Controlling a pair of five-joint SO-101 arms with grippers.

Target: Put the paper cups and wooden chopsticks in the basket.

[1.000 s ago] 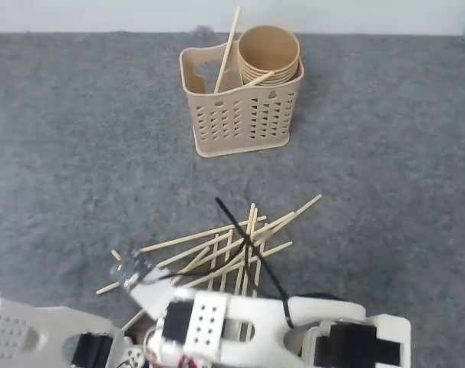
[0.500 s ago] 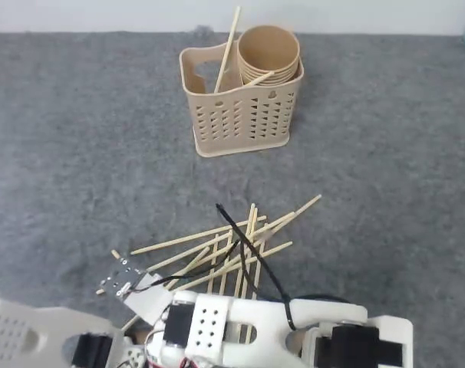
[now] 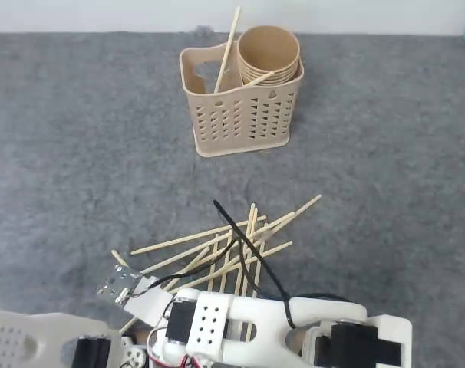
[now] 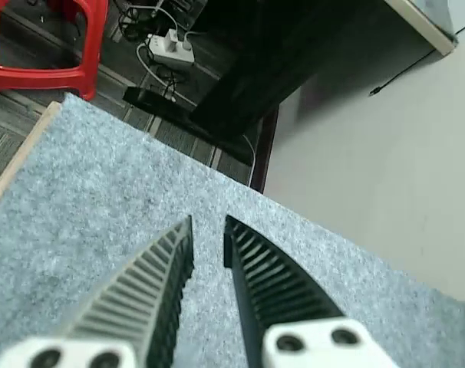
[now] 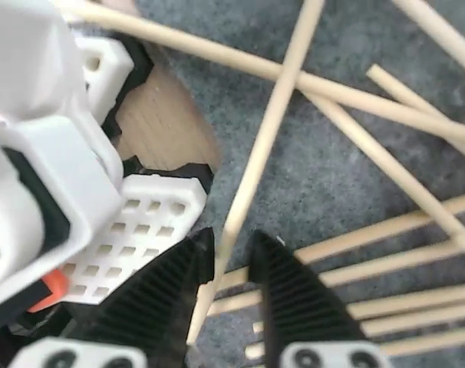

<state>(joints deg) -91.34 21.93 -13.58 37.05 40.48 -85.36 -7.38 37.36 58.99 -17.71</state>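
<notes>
Wooden chopsticks (image 3: 226, 250) piled by tabletop (image 3: 386, 153) near edge, cups (image 3: 268, 50) stacked in basket (image 3: 240, 119) toward far edge, right claw (image 5: 231, 249) slightly spread astride one chopstick (image 5: 268, 115), left claw (image 4: 208, 224) narrowly parted, empty

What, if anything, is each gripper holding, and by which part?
Left gripper: nothing. Right gripper: its fingers straddle a chopstick near one end, but a gap shows beside it, so it seems not yet gripped.
</notes>
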